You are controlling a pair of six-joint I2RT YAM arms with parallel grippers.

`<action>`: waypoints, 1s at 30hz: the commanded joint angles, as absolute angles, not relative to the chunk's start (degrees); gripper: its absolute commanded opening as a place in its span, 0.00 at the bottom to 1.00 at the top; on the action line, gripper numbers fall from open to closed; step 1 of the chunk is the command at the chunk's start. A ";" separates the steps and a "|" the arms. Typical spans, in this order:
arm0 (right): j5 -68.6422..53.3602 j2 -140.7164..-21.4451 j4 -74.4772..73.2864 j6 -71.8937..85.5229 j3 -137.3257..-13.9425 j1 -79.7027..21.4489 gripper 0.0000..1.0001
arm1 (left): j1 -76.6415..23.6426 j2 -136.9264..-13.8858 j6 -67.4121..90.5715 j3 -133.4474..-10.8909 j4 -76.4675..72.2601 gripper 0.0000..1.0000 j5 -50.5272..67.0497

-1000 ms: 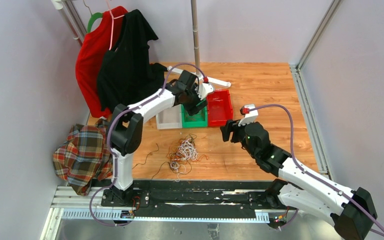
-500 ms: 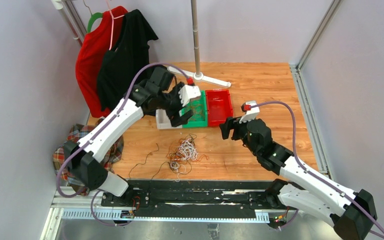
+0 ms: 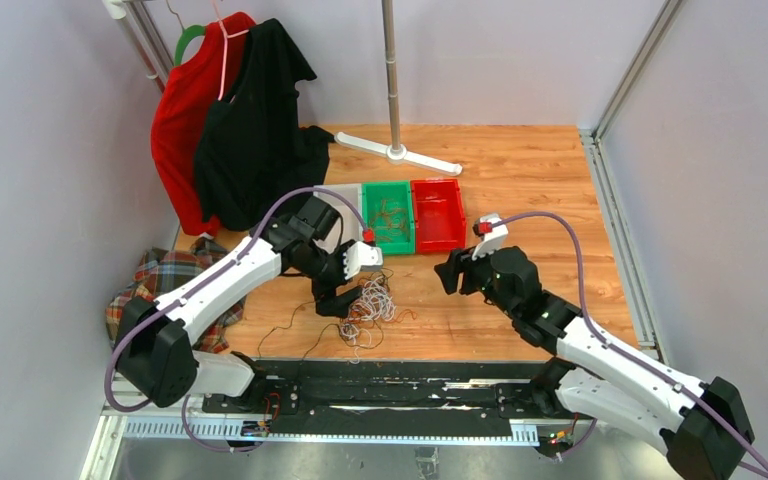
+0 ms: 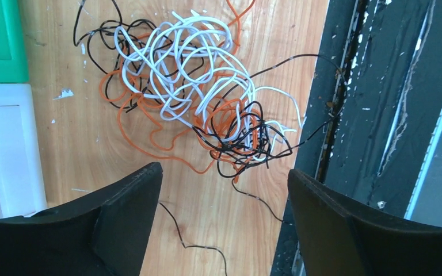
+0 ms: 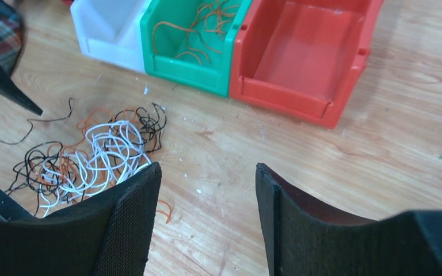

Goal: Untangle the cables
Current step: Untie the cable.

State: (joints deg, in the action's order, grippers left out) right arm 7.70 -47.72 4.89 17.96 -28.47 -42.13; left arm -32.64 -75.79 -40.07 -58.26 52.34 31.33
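The cables (image 3: 368,305) lie as a fist-sized tangle of white, orange and black wires (image 4: 195,103) on the wooden table near its front edge. My left gripper (image 3: 336,296) hovers just left of the tangle, open and empty (image 4: 224,172); the tangle shows ahead of its fingers. One loose black strand (image 4: 178,230) runs between those fingers on the wood. My right gripper (image 3: 449,272) hangs to the right of the tangle, open and empty (image 5: 207,168), with the tangle (image 5: 92,161) at its left. Some orange wires (image 5: 201,23) lie in the green bin (image 5: 190,72).
White (image 5: 109,34), green (image 3: 371,200) and red (image 3: 438,235) bins stand in a row behind the tangle. A rack foot (image 3: 400,153), hanging red and black garments (image 3: 230,110) and a plaid cloth (image 3: 165,300) are at the back and left. A black rail (image 3: 390,385) borders the front.
My left arm has swung from over the bins back toward the front edge and now hangs beside the tangle. The right gripper has shifted slightly toward the front and left.
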 commanded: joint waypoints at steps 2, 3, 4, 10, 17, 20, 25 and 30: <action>1.55 -52.55 11.75 16.47 -26.29 -46.71 0.61 | -32.56 -76.92 -41.63 -54.88 46.78 0.81 30.50; 1.50 -54.55 12.52 15.98 -26.73 -48.05 0.62 | -32.48 -76.98 -41.17 -54.06 45.17 0.80 30.47; 1.49 -56.93 13.17 15.62 -27.46 -49.39 0.64 | -32.32 -76.85 -40.85 -53.27 44.45 0.79 30.65; -1.40 -68.97 20.96 17.40 -30.32 -54.72 0.72 | -30.86 -74.38 -40.77 -48.39 41.54 0.77 34.61; -2.40 -82.21 26.25 19.92 -35.38 -55.46 0.73 | -30.56 -75.07 -39.04 -45.50 34.20 0.44 28.73; -3.35 -84.68 25.88 20.66 -36.57 -55.46 0.73 | -30.12 -75.37 -40.17 -45.61 34.11 0.24 26.78; -2.52 -85.02 25.99 21.51 -35.08 -55.46 0.64 | -29.88 -72.90 -43.16 -45.98 34.14 0.01 23.79; 1.98 -84.62 24.66 22.51 -34.12 -55.51 0.37 | -29.88 -70.63 -44.49 -50.91 38.61 0.01 25.68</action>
